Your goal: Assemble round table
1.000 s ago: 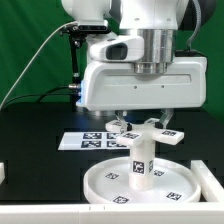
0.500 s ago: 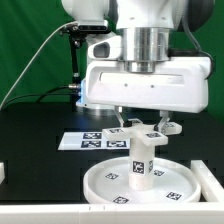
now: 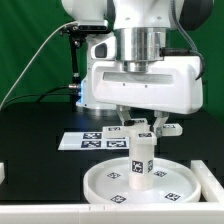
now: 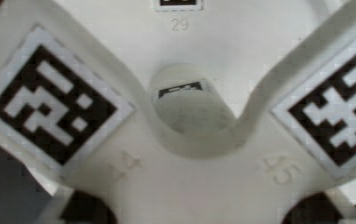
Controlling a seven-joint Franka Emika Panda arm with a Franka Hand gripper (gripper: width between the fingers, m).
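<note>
Arm vertical, fingers (image 3: 139,127) pointing down

- A green backdrop (image 3: 35,40) is seen behind the scene.
- The worktop (image 3: 40,125) is covered in black.
- A black cable (image 3: 30,65) is hung across the backdrop.

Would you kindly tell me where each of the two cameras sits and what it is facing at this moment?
Exterior view: off the arm, facing the table and the leg upright on the round disc, cross-shaped foot above, marker board behind; the arm and hand show.
Wrist view: on the wrist, looking close along the hand at the foot; I cannot make out its fingers.
Both show the foot.
</note>
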